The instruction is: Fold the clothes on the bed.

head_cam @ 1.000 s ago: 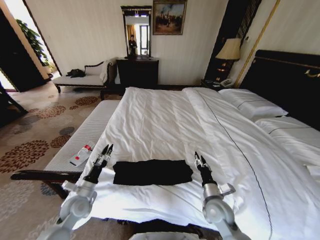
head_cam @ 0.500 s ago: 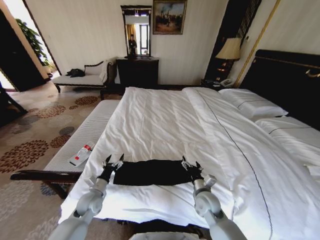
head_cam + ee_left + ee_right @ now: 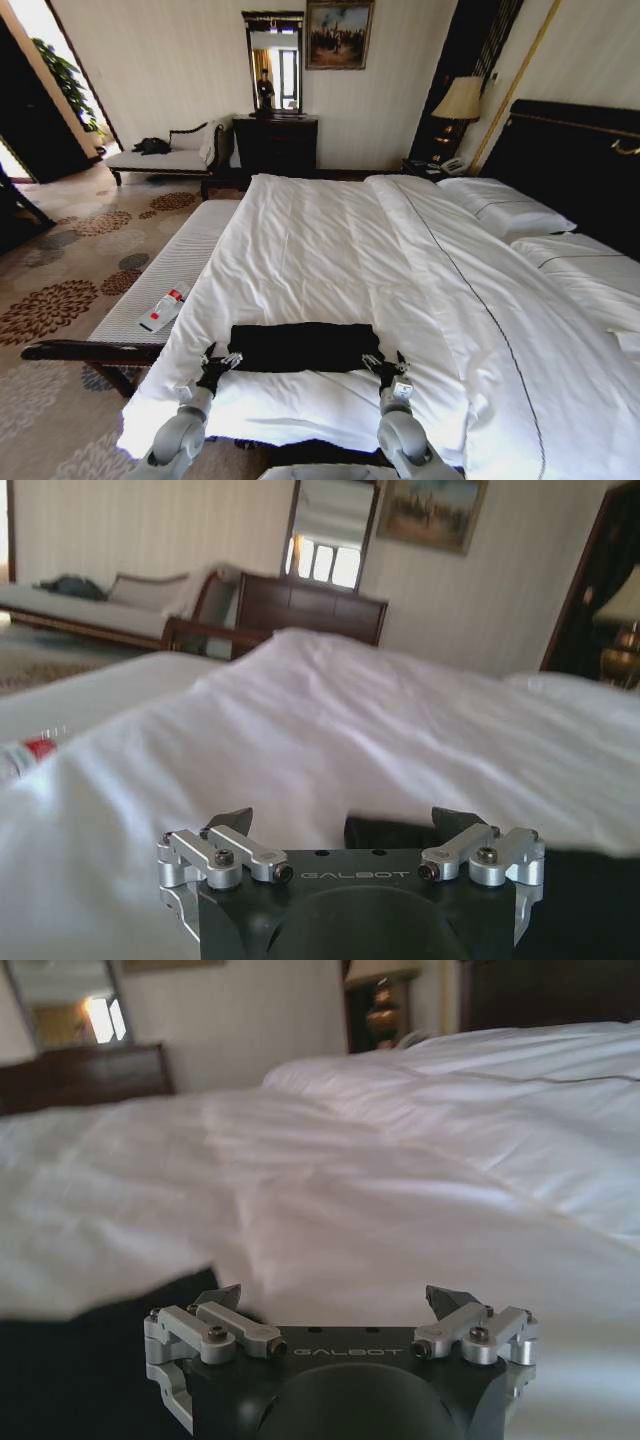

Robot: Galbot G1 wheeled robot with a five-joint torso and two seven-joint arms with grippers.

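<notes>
Got the black T-shirt lying as a flat, already narrowed band near the closest side edge of the bed, long side running along that edge, on top of the white duvet. My left gripper is low at the shirt's left near corner and my right gripper at the right near corner, both just at the near hem. Jaws on both are spread apart with nothing in them; the wrist views show the fingers wide, dark cloth right ahead of each.

Handling-wise I'd guess it's thin cotton, light and floppy, so it'll sag and slide rather than hold a crease. The duvet under it is soft and puffy too, so a deep pinch could grab white fabric along with black. I'd take just the corners of the near hem, shallow.

Room looks decent: a big open stretch of duvet toward the far side for laying the fold over. Nearside there's little margin before the mattress edge drops off, and the bench runs alongside the bed's left edge.
</notes>
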